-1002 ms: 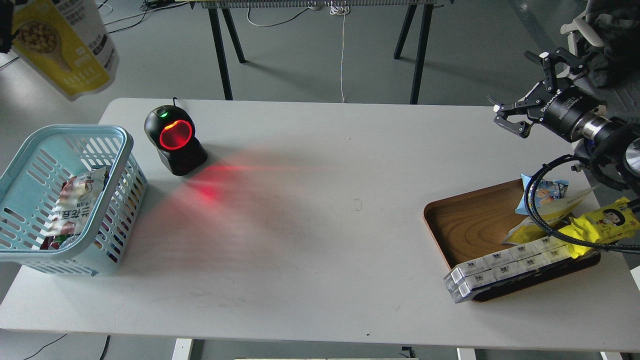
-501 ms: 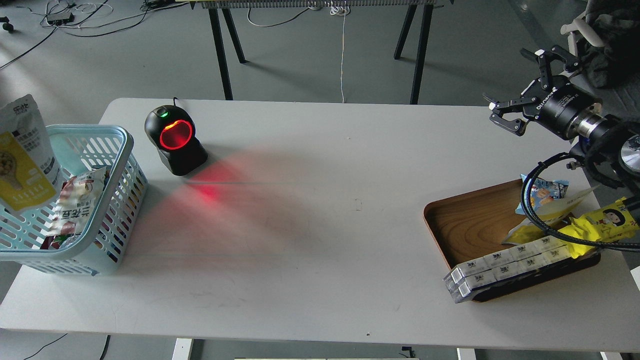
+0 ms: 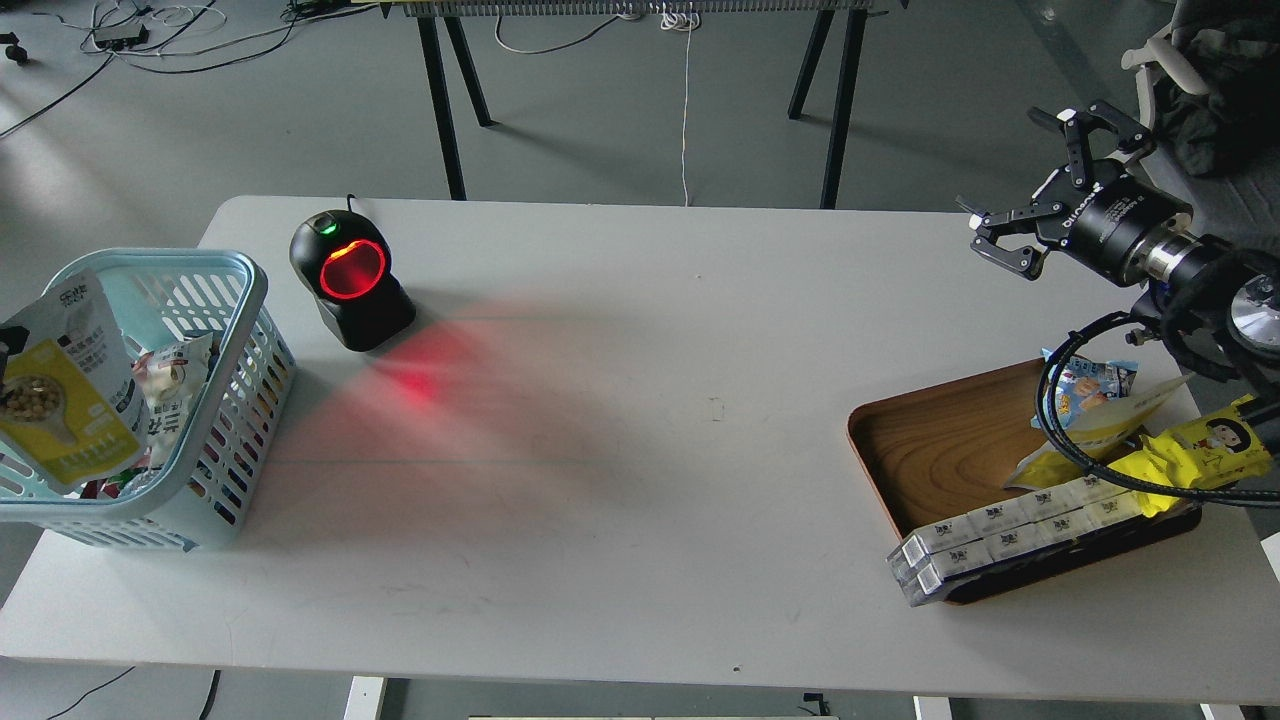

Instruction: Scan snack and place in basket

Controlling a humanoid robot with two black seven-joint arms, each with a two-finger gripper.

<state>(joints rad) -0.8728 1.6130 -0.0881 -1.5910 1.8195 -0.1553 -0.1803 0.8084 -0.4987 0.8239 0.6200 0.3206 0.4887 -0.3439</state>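
Observation:
The snack [image 3: 62, 395], a yellow pouch with a white top and a round picture of beige nuts, leans tilted inside the light blue basket [image 3: 200, 262] at the table's left edge. It rests against another red and white packet [image 3: 168, 380] in the basket. My left gripper is out of view except for its tip at the snack's top. My right gripper [image 3: 1008, 180] is open and empty, held above the table's far right edge, far from the snack.
A black scanner [image 3: 350, 275] with a glowing red ring stands right of the basket and casts red light on the table. A brown wooden tray [image 3: 940, 440] at the right holds white boxes [image 3: 1000, 535], a bright yellow wrapper [image 3: 1200, 450] and a small blue packet [image 3: 1085, 385].
The snack went from high at the upper left down into the basket, still held by my left gripper. My right gripper has drifted slightly left, still open.

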